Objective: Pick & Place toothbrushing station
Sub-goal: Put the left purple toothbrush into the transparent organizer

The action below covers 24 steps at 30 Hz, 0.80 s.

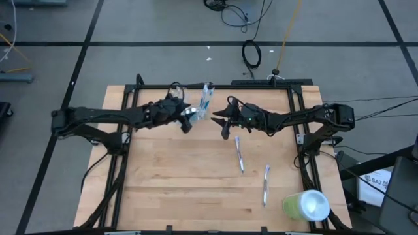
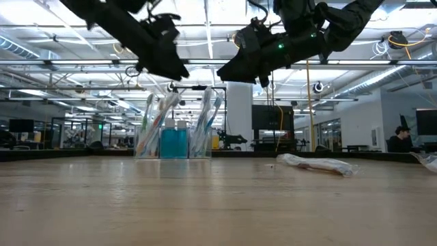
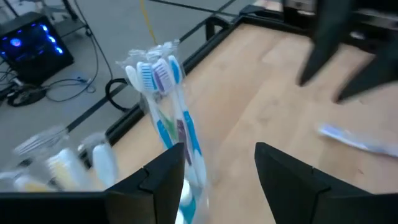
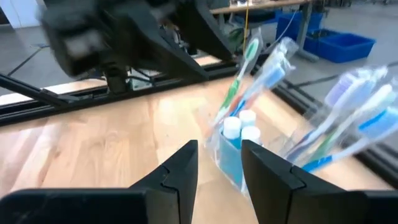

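Clear plastic cup [image 2: 174, 130] stands upright on the desk [image 1: 176, 183], at the desk's far edge, near mid-width. Packed with toothbrushes [image 3: 163, 93] standing heads up, bristles blue, white and purple, plus small white-capped tubes [image 4: 241, 127] low down among the handles. Low view shows blue in the cup's bottom half.

Left hand [image 1: 189, 119] is just beside the cup, on its left in the high view, raised off the desk. Fingers [image 3: 165, 171] spread, nothing between them; the nearest brush handles sit right in front of the gap, whether touching I cannot tell.

Right hand [image 1: 225, 124] is near the cup on its other side, also raised off the desk. Its fingers [image 4: 180, 165] stand partly apart with a narrow gap, aimed at the cup, gripping nothing.

Two wrapped toothbrushes lie flat on the desk, on the near side of the cup and to its right: first [image 1: 239, 154] closer to the cup, second [image 1: 266, 185] farther out, apart from each other.

Lime-green cylinder [image 1: 305, 205] with a white end lies farthest from the cup, at the desk's near right corner.
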Each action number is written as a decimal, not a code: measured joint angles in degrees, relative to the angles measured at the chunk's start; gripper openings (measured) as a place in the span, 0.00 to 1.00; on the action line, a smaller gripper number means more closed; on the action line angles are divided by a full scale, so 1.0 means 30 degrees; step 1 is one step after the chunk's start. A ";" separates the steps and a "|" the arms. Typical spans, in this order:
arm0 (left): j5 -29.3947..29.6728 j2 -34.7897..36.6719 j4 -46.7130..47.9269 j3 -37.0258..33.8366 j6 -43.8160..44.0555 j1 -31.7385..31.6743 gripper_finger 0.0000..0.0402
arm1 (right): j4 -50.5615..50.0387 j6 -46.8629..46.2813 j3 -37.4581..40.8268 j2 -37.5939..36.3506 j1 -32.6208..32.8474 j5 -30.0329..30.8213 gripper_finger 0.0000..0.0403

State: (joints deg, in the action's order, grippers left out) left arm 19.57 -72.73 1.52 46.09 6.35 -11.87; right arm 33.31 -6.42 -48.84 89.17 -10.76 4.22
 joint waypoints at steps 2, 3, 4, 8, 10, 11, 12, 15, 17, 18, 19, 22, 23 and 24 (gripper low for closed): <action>0.0010 0.0980 0.1410 0.0000 -0.0173 0.0370 0.50 | -0.0336 -0.0376 0.0000 -0.0001 0.0000 -0.0301 0.28; 0.0007 0.1479 0.2161 0.0000 -0.0298 0.0526 0.50 | -0.0506 -0.0568 0.0000 -0.0001 0.0000 -0.0879 0.28; 0.0011 0.1936 0.2987 0.0000 -0.0412 0.0680 0.50 | -0.0759 -0.0822 0.0000 0.0002 -0.0007 -0.1635 0.28; 0.0006 0.3479 0.5853 0.0000 0.0836 0.1137 0.50 | -0.1350 -0.2393 0.0000 0.0000 0.0206 -0.5136 0.28; 0.0015 0.4090 0.6999 0.0000 0.1776 0.1246 0.50 | -0.1344 -0.2474 0.0000 -0.0001 0.0610 -0.6629 0.28; 0.0015 0.4360 0.7565 0.0000 0.2203 0.1262 0.50 | -0.1318 -0.2177 -0.0014 0.0000 0.0951 -0.7365 0.28; 0.0015 0.4562 0.8033 0.0000 0.2542 0.1272 0.50 | -0.1330 -0.1907 -0.0127 -0.0001 0.1363 -0.7854 0.28; 0.0015 0.4858 0.9178 0.0000 0.3155 0.1272 0.50 | -0.1673 -0.1640 -0.0993 -0.0251 0.2699 -0.7521 0.28; 0.0022 0.4894 0.9544 0.0000 0.3448 0.1272 0.50 | -0.3492 -0.1241 -0.2143 -0.0344 0.3478 -0.6115 0.28; 0.0015 0.4888 0.9658 0.0000 0.3516 0.1272 0.50 | -0.4996 -0.0928 -0.2744 -0.0336 0.3929 -0.5056 0.28; 0.0009 0.4888 0.9792 0.0000 0.3585 0.1296 0.50 | -0.6814 -0.0714 -0.3284 -0.0319 0.4367 -0.3793 0.28; 0.0009 0.4880 0.9623 0.0000 0.3644 0.1426 0.50 | -1.1468 -0.1124 -0.4843 -0.0198 0.5684 0.0296 0.28; 0.0011 0.4880 0.9559 0.0000 0.3628 0.1503 0.50 | -1.2530 -0.1881 -0.5141 -0.0246 0.6005 0.1464 0.28; 0.0010 0.4878 0.9534 0.0000 0.3628 0.1528 0.50 | -1.3318 -0.2904 -0.5258 -0.0312 0.6250 0.2353 0.28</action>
State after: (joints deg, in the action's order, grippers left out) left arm 19.60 -58.09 30.12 46.09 17.23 -7.29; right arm -6.65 -15.13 -64.61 88.23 7.99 11.28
